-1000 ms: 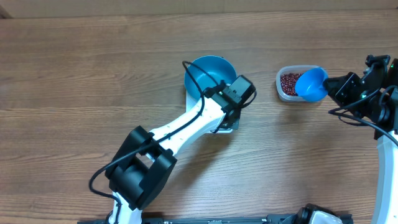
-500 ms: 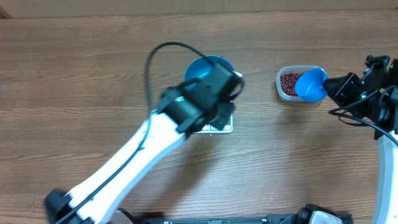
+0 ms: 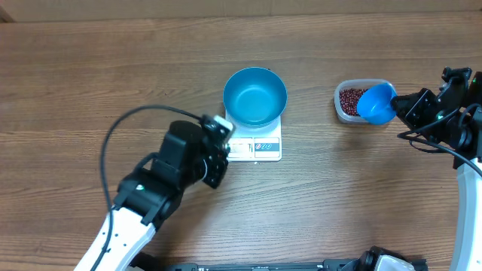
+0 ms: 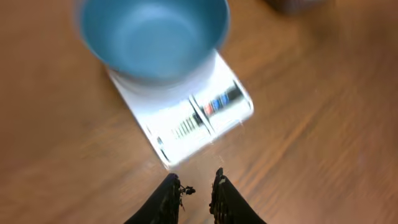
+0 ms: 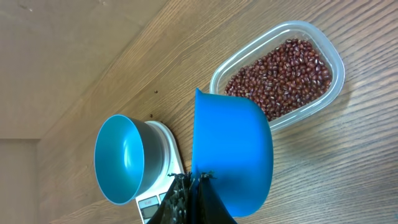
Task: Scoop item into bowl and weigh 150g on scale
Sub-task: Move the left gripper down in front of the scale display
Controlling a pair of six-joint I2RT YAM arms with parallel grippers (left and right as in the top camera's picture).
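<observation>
The blue bowl (image 3: 255, 96) sits on the white scale (image 3: 260, 148) and shows no beans inside (image 4: 152, 37). The item, maroon beans (image 3: 349, 98), fills a clear tub (image 5: 336, 56). My right gripper (image 3: 404, 104) is shut on the rim of a small blue cup (image 3: 376, 102). The cup hangs over the tub's right end and its inside shows no beans. The right wrist view shows the jaws (image 5: 194, 180) pinched on the cup (image 5: 233, 155), with the bowl (image 5: 121, 158) beyond. My left gripper (image 3: 223, 150) hovers at the scale's front left corner (image 4: 199, 112). Its fingers (image 4: 194, 186) are slightly open with nothing between them.
The wooden table (image 3: 90, 75) carries only the scale with bowl and the tub. The left arm (image 3: 151, 196) crosses the front left of the table. The right arm (image 3: 459, 143) stands at the right edge.
My left arm has drawn back from the bowl toward the front left, and its jaws have parted a little. The right gripper and cup have not moved.
</observation>
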